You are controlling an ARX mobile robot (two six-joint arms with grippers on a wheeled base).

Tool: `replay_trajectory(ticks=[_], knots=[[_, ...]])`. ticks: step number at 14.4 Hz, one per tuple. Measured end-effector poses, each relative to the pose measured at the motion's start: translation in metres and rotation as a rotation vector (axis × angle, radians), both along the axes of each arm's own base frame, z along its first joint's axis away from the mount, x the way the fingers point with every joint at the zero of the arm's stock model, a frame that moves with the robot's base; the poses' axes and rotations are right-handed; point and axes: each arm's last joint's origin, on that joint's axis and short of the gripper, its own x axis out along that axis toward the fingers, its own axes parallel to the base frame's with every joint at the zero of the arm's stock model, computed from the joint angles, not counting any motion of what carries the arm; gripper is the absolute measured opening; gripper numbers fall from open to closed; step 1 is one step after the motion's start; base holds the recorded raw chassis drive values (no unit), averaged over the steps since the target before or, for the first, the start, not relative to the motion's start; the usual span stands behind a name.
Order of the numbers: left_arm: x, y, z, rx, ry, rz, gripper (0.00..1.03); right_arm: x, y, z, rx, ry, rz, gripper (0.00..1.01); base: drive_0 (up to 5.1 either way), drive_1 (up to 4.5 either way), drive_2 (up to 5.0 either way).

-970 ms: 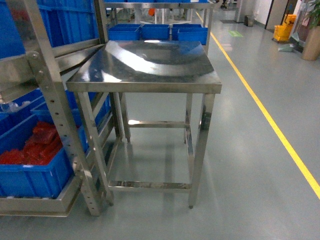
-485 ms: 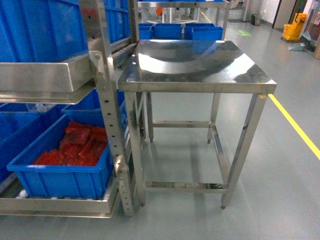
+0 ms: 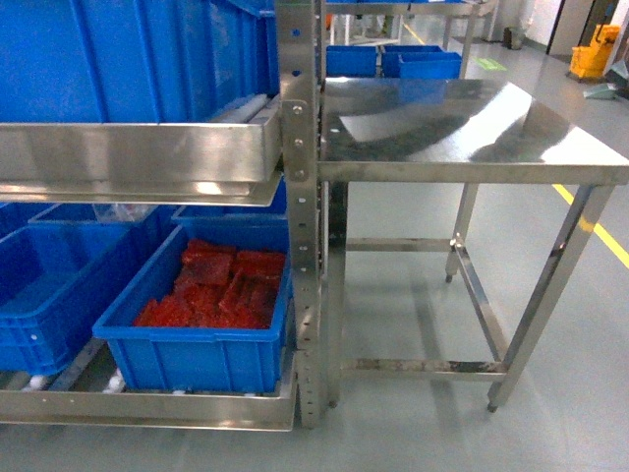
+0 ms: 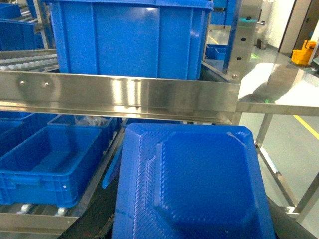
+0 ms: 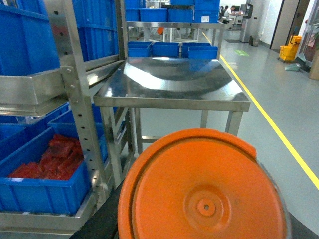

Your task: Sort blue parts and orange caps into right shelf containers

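Observation:
A chunky blue part (image 4: pixel 199 184) fills the lower half of the left wrist view. It sits right at my left gripper, which is shut on it, and the part hides the fingers. In the right wrist view an orange cap (image 5: pixel 204 194) shows its round flat face, held the same way by my shut right gripper. The stainless-steel shelf (image 3: pixel 300 197) stands on the left of the head view. Large blue containers (image 3: pixel 118 59) rest on its upper level, one of them (image 4: pixel 129 37) straight ahead of the blue part. Neither gripper shows in the head view.
A blue crate of red pieces (image 3: pixel 197 344) and another blue crate (image 3: pixel 49 285) sit on the shelf's bottom level. A steel table (image 3: pixel 472 157) abuts the shelf on the right. White rollers (image 4: pixel 25 62) line the upper rail. More blue crates (image 5: pixel 164 49) stand behind the table.
The head view has swung left. The shelf and its crates now fill the left half, and the steel table has slid to the right.

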Motion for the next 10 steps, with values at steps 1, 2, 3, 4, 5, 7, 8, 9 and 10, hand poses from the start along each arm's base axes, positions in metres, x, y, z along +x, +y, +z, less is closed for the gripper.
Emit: replay_trajectory(ticks=[1, 2, 3, 4, 5, 7, 8, 9, 10], knots=[[0.0, 0.0, 0.0001, 0.0, -0.001, -0.001, 0.43, 0.0, 0.0, 0.0002, 0.0, -0.002, 0.0, 0.45, -5.0, 2.43, 2.4], [0.0, 0.0, 0.0, 0.0, 0.0, -0.001, 0.43, 0.0, 0.0, 0.0002, 0.0, -0.002, 0.0, 0.45, -5.0, 2.46, 2.5], [0.0, 0.0, 0.0, 0.0, 0.0, -0.001, 0.43, 0.0, 0.0, 0.0001, 0.0, -0.001, 0.0, 0.45, -5.0, 2.43, 2.4], [0.0, 0.0, 0.0004, 0.0, -0.004, -0.001, 0.43, 0.0, 0.0, 0.0007, 0.0, -0.008, 0.0, 0.45, -5.0, 2.42, 2.4], [0.0, 0.0, -0.0001, 0.0, 0.001, -0.001, 0.43, 0.0, 0.0, -0.0003, 0.0, 0.003, 0.0, 0.45, -5.1, 2.38, 2.4], [0.0, 0.0, 0.0, 0.0, 0.0, -0.001, 0.43, 0.0, 0.0, 0.0001, 0.0, -0.001, 0.0, 0.45, -5.1, 2.32, 2.3], [0.0, 0.0, 0.0, 0.0, 0.0, -0.001, 0.43, 0.0, 0.0, 0.0003, 0.0, -0.003, 0.0, 0.45, -5.2, 2.3, 2.3], [0.0, 0.0, 0.0, 0.0, 0.0, 0.0, 0.43, 0.0, 0.0, 0.0001, 0.0, -0.002, 0.0, 0.45, -5.1, 2.34, 2.3], [0.0, 0.0, 0.0, 0.0, 0.0, -0.001, 0.43, 0.0, 0.0, 0.0001, 0.0, -0.001, 0.0, 0.45, -5.1, 2.33, 2.3]])
